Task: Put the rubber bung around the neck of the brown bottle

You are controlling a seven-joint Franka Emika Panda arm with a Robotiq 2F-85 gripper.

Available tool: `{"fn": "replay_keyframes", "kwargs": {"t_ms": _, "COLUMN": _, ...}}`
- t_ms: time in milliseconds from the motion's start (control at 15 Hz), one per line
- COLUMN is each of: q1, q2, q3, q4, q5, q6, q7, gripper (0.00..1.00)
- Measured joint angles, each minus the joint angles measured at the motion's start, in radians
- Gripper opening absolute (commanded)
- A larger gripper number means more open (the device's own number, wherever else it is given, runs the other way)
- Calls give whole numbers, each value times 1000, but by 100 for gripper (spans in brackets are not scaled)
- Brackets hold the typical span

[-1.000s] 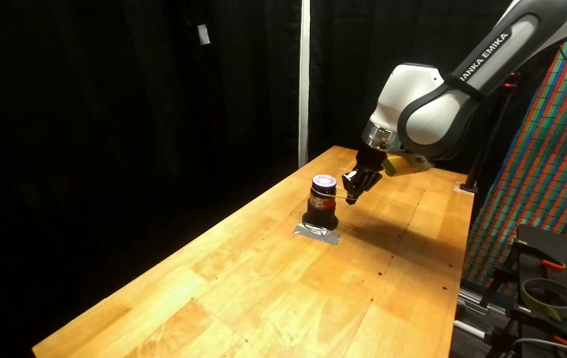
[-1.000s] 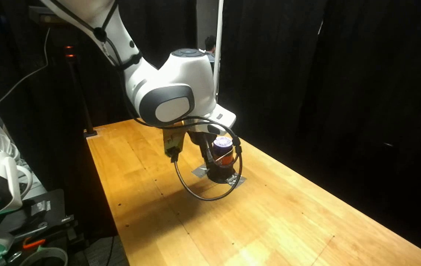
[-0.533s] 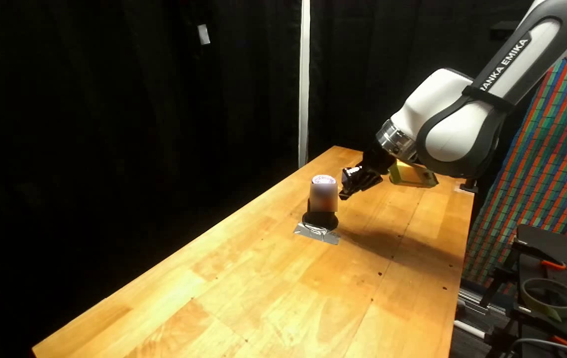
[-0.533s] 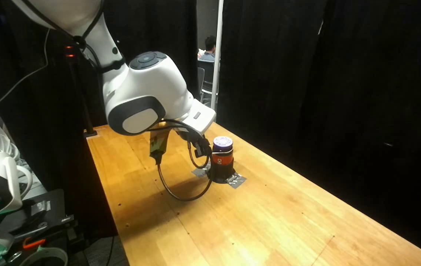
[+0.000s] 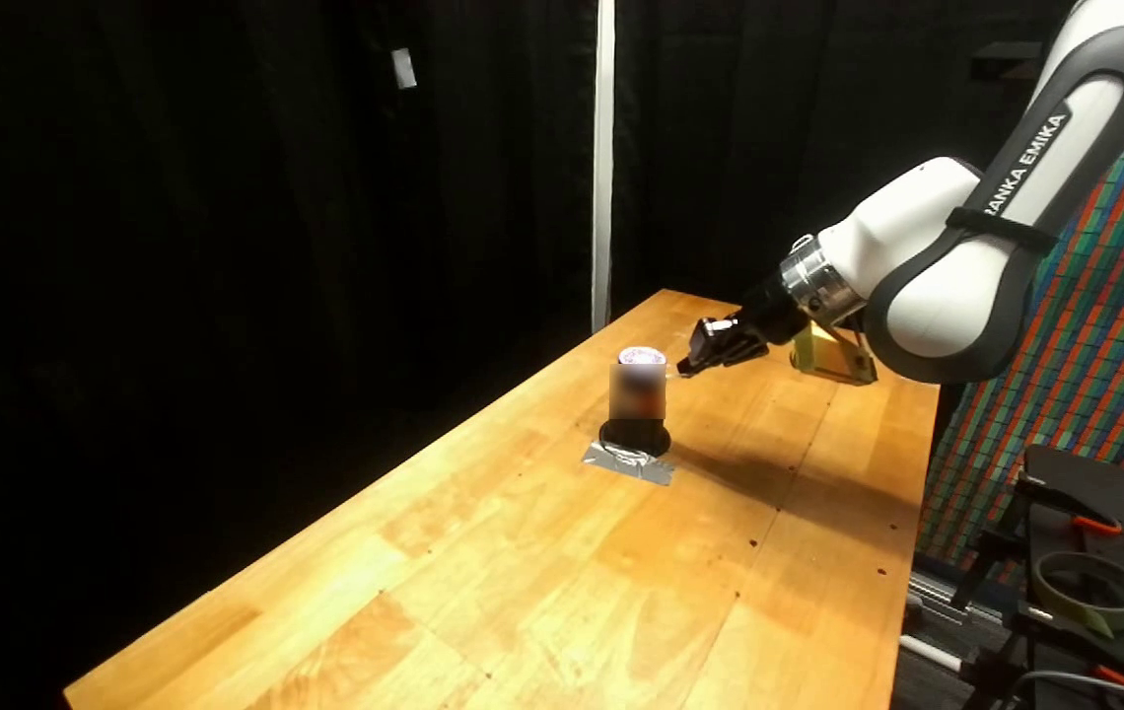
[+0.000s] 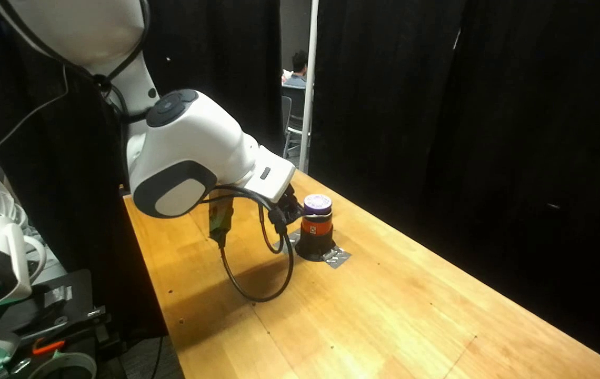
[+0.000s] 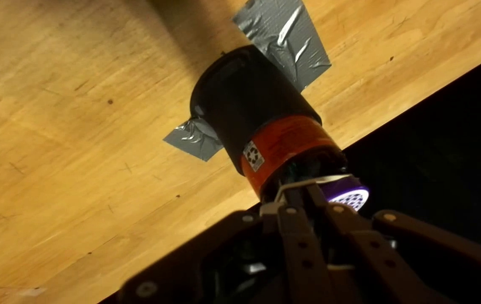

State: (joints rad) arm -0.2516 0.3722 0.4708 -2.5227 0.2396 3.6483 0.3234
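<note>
1. In the wrist view the fingers (image 7: 293,217) are dim and soft-edged.
2. Beyond them the duct tape (image 7: 289,44) throws hard white glints; just beside them glares the lid (image 7: 352,198) of the brown bottle (image 7: 291,139).
3. In an exterior view, a blurred rectangle (image 5: 638,391) near the fingers smears the bottle's middle.
4. In both exterior views, light comes from above: the shadow (image 5: 799,483) of the arm (image 5: 902,212) lies below the fingers, and pale glare washes the table (image 5: 523,592) toward the camera.
5. Behind the fingers, the curtains (image 5: 276,247) are near-black.
</note>
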Motion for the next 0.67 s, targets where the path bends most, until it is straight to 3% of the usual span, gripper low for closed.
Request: {"fn": "replay_keyframes", "kwargs": {"t_ms": 667, "q1": 32, "q2": 101, "q3": -113, "q4": -36, "q5": -239, "q6": 370, "q7": 269, "gripper": 11}}
